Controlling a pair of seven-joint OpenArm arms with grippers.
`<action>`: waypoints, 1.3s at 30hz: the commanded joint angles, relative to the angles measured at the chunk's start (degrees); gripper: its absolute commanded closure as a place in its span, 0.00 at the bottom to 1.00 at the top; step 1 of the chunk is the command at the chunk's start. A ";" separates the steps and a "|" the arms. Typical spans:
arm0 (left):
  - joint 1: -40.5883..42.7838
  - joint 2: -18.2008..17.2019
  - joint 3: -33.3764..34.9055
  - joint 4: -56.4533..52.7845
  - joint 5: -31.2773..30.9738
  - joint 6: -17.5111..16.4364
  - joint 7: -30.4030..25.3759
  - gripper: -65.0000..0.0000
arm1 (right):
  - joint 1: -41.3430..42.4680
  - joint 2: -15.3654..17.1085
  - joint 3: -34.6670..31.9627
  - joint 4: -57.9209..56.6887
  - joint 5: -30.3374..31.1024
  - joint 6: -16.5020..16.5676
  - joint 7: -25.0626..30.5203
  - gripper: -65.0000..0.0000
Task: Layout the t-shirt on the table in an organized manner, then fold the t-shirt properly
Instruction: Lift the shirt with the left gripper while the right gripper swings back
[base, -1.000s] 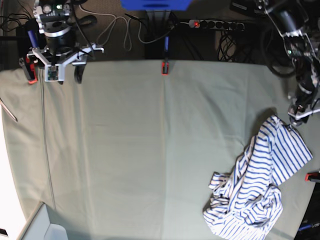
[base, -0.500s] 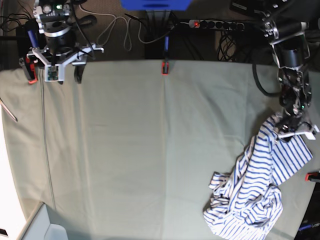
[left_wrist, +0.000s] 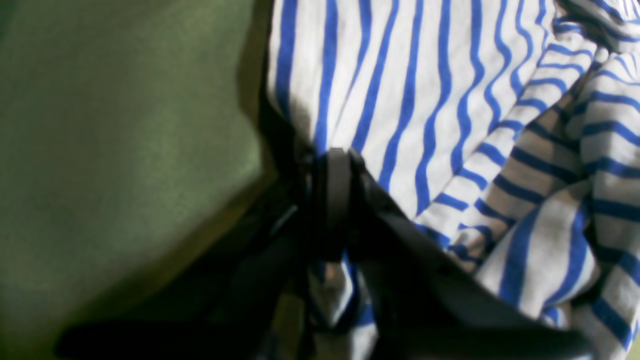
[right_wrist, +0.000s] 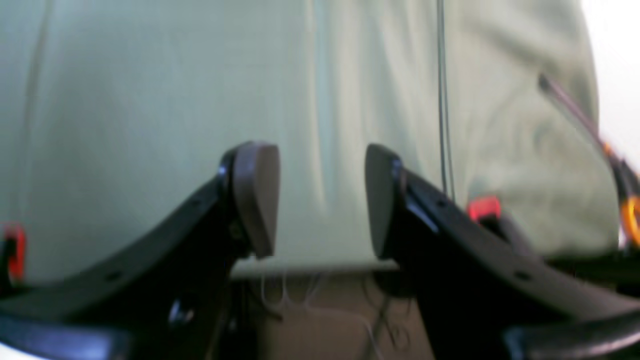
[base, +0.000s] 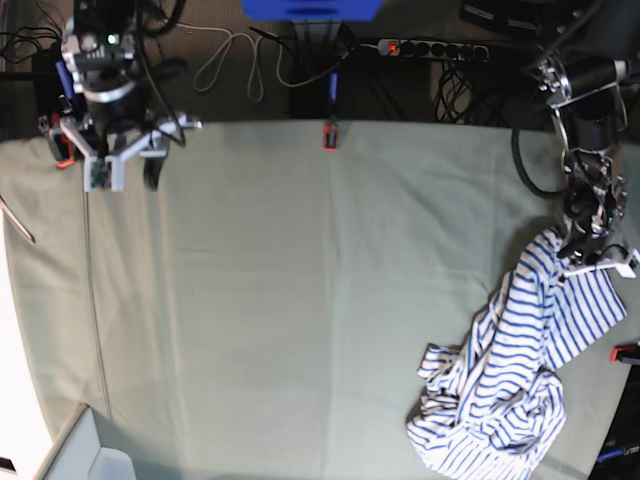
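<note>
T-shirt (base: 520, 370), the striped one, lies crumpled in a heap on the table (base: 300, 300), with one upper edge drawn up toward the left gripper (base: 588, 255). In the left wrist view the jaws of that gripper are pressed together on a pinch of the cloth: the white fabric with blue stripes fans out above and to one side of the closed tips, a little of it shows below them between the fingers, and the pale green table cover lies on the other side. Gripping at an outer edge rather than in the bunched middle makes sense, I judge, because pulling from an edge can draw the heap open, whereas a bite into the pile would only lift a wad. Most of the garment sits beyond the jaws, folded over itself, so laying out has barely begun and folding is a long way off. The right gripper (right_wrist: 320, 200) hangs well apart from the garment, its jaws standing apart with nothing between them; through the gap only bare table cover and its edge show, with a red clamp (right_wrist: 482, 207) just beside one finger. It has just started to move.
</note>
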 joint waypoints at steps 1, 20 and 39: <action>0.53 -0.77 -0.16 1.74 -0.07 0.16 0.37 0.99 | 1.00 0.28 -0.65 0.98 -0.25 0.23 1.49 0.55; 32.00 5.65 -26.62 47.72 -8.51 0.16 24.64 1.00 | 29.83 -1.83 -27.38 -17.83 -0.16 0.23 1.93 0.42; 49.14 13.56 -30.05 63.98 -8.51 0.08 24.72 1.00 | 52.34 -13.25 -47.51 -56.25 0.10 0.23 16.88 0.36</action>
